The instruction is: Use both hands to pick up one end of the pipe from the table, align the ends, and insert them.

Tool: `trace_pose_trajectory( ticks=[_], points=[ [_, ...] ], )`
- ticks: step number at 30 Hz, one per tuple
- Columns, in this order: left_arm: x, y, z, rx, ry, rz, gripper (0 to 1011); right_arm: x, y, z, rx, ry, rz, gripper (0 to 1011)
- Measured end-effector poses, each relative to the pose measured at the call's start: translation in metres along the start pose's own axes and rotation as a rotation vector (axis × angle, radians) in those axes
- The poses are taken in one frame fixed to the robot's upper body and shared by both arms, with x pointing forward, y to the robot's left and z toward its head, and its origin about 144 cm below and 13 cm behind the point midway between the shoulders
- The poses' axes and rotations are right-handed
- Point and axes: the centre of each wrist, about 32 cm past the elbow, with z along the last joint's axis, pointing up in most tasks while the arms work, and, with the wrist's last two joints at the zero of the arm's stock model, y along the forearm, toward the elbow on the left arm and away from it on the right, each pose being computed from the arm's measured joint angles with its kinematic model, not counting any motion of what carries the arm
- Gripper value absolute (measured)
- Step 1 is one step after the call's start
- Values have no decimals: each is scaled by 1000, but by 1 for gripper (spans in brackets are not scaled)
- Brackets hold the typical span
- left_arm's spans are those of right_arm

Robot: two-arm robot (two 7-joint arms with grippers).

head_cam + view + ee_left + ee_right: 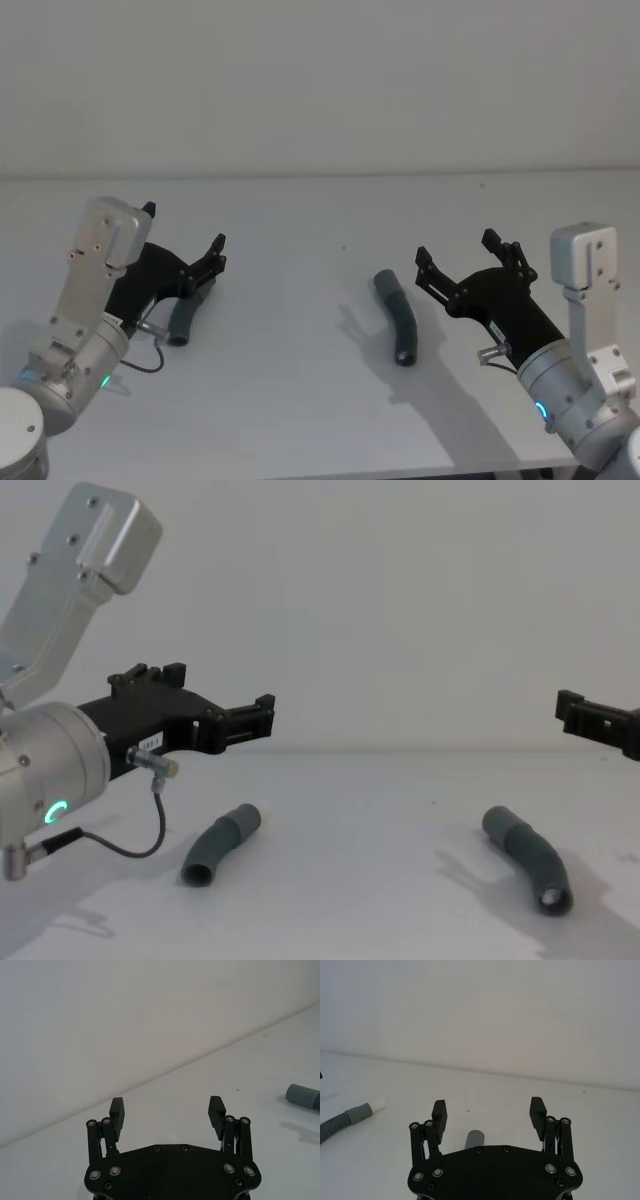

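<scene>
Black left claw (183,228) and right claw (456,246) hover spread wide and empty over the white bench (300,420), the white-tipped pipe piece (222,842) lying below the left one, the open-mouthed piece (398,315) lying between them, nearer the right.

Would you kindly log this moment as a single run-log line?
left claw: open, above white-tipped hose | right claw: open, near plain hose | both hoses on table

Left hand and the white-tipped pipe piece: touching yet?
Apart. The chest view shows the left hand open in the air, with bare table between it and the white-tipped pipe piece below.
</scene>
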Motion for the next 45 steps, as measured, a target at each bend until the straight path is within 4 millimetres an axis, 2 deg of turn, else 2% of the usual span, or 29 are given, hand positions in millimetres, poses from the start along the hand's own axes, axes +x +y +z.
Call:
trace_pose_trajectory(
  ticks=[10,27,45],
  points=[
    [0,0,0,0,0,0,1001,3,6,3,-42,-2,-2,1005],
    [0,0,0,0,0,0,1001,13,32,5,-255,28,23,1005],
    [0,0,0,0,0,0,1001,11,51,-5,-398,54,92,1005]
  ],
)
